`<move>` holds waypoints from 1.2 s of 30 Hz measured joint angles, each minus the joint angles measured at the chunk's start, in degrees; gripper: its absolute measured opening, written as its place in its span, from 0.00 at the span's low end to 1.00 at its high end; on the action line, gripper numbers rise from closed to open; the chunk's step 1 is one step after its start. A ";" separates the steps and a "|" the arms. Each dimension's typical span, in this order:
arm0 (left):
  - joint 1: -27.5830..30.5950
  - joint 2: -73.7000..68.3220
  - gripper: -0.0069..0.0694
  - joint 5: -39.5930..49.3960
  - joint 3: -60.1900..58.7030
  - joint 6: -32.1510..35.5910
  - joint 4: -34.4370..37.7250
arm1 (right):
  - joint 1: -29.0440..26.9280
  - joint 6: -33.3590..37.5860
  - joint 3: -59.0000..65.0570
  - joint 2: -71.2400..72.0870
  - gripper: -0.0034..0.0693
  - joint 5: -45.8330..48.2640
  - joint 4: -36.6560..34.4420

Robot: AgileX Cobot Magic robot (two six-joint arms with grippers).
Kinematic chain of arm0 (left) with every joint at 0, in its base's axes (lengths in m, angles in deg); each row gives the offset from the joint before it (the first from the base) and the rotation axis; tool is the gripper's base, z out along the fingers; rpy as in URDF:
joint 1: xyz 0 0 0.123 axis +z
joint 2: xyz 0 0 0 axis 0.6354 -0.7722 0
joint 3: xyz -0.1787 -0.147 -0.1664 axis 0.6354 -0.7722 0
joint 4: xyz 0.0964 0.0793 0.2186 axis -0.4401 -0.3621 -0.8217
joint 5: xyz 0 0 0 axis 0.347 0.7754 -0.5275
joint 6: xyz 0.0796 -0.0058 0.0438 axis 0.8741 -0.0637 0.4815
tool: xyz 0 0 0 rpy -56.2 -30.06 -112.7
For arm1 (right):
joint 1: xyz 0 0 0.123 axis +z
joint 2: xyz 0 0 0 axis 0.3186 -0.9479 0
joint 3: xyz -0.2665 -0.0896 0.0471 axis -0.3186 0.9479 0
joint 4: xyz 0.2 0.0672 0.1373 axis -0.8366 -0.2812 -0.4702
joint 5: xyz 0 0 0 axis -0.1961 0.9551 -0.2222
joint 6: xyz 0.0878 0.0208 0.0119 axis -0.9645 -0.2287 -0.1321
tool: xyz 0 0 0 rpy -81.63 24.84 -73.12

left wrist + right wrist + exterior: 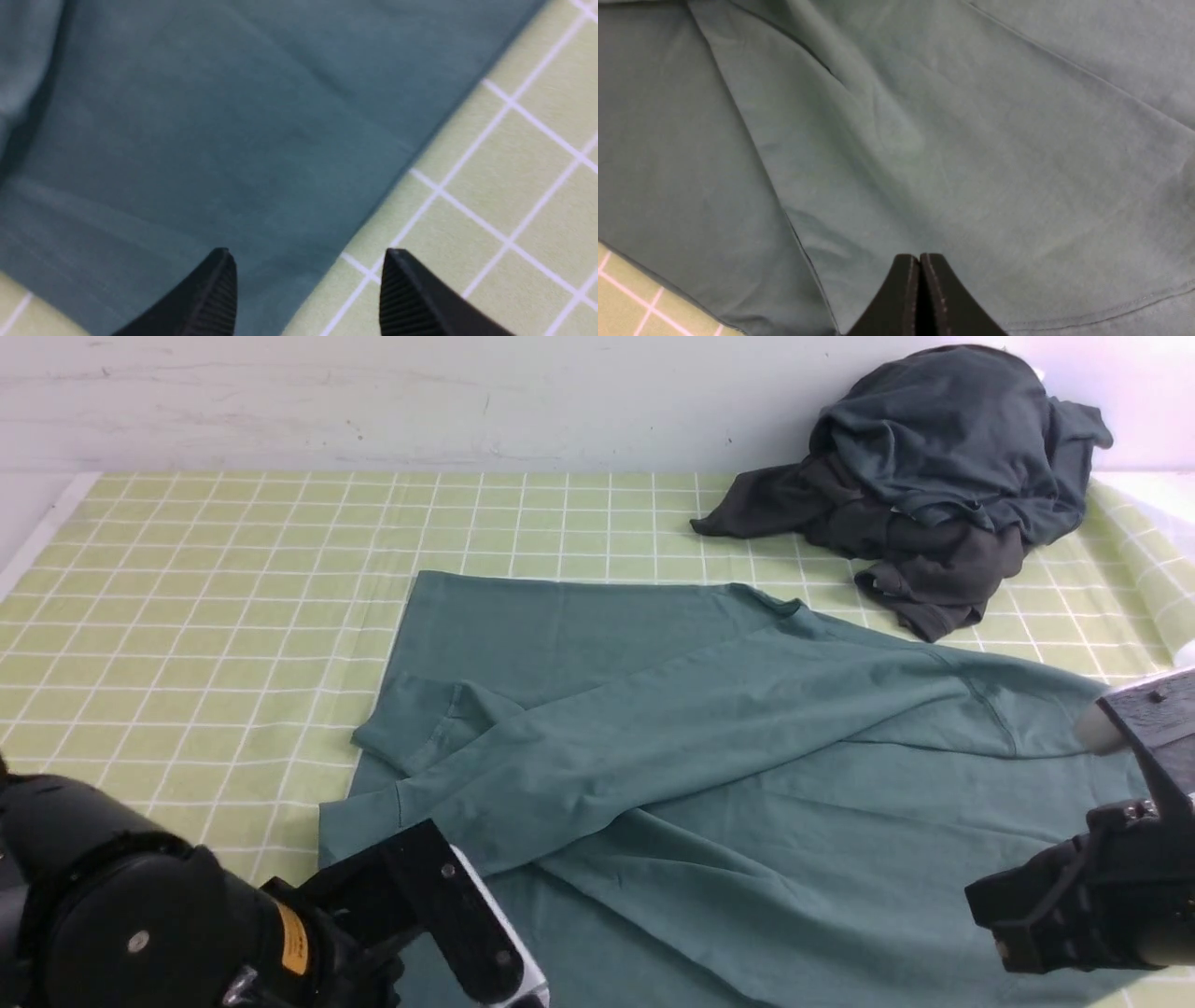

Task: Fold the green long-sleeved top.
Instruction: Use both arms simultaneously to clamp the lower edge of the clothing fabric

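Note:
The green long-sleeved top [728,747] lies spread over the middle of the table, with a cuffed sleeve [411,728] folded across its body toward the left. My left gripper [308,261] is open above the top's edge [373,196]; one finger is over the fabric and the other over the tablecloth. My right gripper [920,257] is shut with nothing between its fingers, well above the top's creased cloth [924,140]. In the front view the left arm [140,915] sits at the near left corner and the right arm [1083,905] at the near right.
A heap of dark charcoal and blackish garments [943,476] sits at the back right. A green checked tablecloth [215,607] covers the table, with a white wall behind it. A black bracket [1158,714] juts in at the right edge.

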 joint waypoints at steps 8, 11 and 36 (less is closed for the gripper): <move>-0.41 3.08 0.60 6.58 -3.57 2.72 -9.64 | 0.00 0.12 0.00 0.00 0.03 2.32 -0.11; -0.41 1.93 0.60 7.32 -4.47 3.35 -14.18 | 0.00 0.26 0.00 0.00 0.03 2.48 -0.45; -0.41 -13.18 0.27 2.16 -4.60 1.67 -24.47 | 0.00 2.99 0.00 0.00 0.03 4.54 -3.45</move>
